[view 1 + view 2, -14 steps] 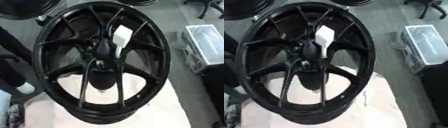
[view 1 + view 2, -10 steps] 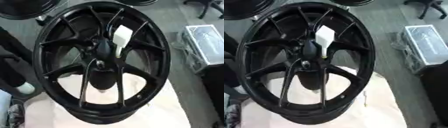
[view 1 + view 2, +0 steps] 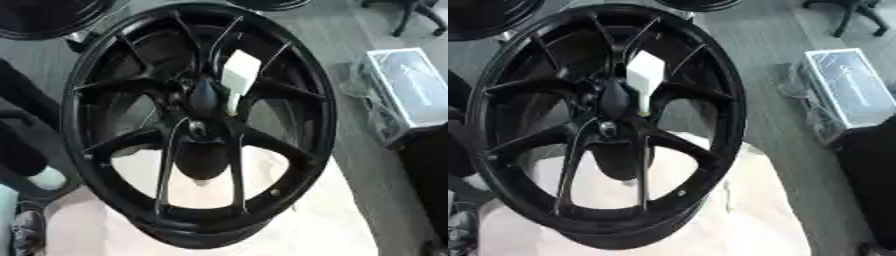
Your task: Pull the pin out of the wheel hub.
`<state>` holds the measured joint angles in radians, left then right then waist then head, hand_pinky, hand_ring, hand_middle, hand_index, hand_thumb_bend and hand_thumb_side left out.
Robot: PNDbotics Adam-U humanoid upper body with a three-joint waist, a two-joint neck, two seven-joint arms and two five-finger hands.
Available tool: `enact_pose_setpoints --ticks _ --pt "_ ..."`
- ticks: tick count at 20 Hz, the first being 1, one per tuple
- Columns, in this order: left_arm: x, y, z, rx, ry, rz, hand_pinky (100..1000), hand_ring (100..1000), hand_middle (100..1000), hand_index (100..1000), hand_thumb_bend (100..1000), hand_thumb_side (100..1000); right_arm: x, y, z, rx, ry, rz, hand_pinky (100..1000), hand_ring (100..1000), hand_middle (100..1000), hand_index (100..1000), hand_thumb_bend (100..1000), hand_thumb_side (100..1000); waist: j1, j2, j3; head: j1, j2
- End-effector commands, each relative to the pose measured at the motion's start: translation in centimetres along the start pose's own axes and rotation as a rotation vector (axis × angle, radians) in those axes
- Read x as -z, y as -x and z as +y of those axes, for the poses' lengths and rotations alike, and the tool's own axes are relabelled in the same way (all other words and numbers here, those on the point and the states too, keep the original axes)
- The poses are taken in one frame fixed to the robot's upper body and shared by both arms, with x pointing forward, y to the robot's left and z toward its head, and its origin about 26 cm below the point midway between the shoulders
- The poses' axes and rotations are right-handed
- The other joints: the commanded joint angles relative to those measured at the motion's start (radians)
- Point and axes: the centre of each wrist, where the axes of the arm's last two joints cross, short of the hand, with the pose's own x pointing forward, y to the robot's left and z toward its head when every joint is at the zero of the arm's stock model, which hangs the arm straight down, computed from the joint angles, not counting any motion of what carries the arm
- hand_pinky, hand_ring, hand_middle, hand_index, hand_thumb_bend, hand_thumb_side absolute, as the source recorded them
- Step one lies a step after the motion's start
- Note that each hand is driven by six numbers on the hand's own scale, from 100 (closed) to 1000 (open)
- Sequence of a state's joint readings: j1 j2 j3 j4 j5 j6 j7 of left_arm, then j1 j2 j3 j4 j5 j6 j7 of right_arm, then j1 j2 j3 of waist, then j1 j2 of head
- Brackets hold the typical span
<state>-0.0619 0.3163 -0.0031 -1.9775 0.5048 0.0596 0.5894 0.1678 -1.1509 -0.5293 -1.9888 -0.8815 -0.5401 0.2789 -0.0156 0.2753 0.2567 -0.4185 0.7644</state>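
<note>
A large black wheel (image 3: pixel 197 125) with thin paired spokes fills the middle of the frame, lying tilted on a pale cloth-covered surface (image 3: pixel 306 220) that shows through the lower openings between the spokes and spreads toward the lower right. At the centre of the wheel sits the dark hub (image 3: pixel 201 97), a rounded black shape where the spokes meet. Just to the upper right of the hub stands a white block-shaped piece (image 3: pixel 240 71) with a narrower pale stem running down from it to the hub's right edge; this looks to be the pin, and its lower end appears to sit at the hub, though how far it goes in cannot be told. Neither robot hand shows in either eye view, so there is no hand near the pin and the state of the fingers cannot be read. At the right of the frame, on the grey floor (image 3: pixel 745 45), lies a clear, light-coloured box (image 3: pixel 852 90) wrapped in plastic; what it holds cannot be made out. Part of another dark wheel (image 3: pixel 48 17) shows in the upper left corner, well apart from the hub.
</note>
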Motion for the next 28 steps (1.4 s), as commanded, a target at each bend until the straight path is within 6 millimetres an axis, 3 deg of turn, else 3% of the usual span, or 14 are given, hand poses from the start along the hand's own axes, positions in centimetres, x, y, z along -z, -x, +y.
enact_pose_setpoints --ticks 1,13,18,28 --pt "0.3 -0.7 0.2 0.017 0.002 -0.028 686 723 691 805 420 1000 1.1 -0.7 -0.2 -0.046 -0.061 -0.018 988 659 695 912 100 100 -0.001 -0.010 0.005 -0.015 0.006" --pt "0.3 -0.7 -0.3 0.003 0.026 -0.023 686 721 691 805 419 1000 4.9 -0.3 -0.4 -0.206 -0.291 0.000 971 680 712 907 100 100 0.005 -0.010 0.048 -0.105 0.006" --pt "0.3 -0.7 -0.4 -0.003 0.034 -0.018 681 719 690 805 411 1000 6.0 -0.4 1.2 -0.256 -0.402 -0.052 954 693 724 905 112 100 0.006 -0.011 0.058 -0.128 0.006" --pt "0.3 -0.7 -0.6 0.002 0.047 -0.025 678 714 684 803 384 974 6.4 0.4 3.1 -0.352 -0.571 -0.098 946 715 740 907 135 233 0.005 -0.012 0.069 -0.168 0.006"
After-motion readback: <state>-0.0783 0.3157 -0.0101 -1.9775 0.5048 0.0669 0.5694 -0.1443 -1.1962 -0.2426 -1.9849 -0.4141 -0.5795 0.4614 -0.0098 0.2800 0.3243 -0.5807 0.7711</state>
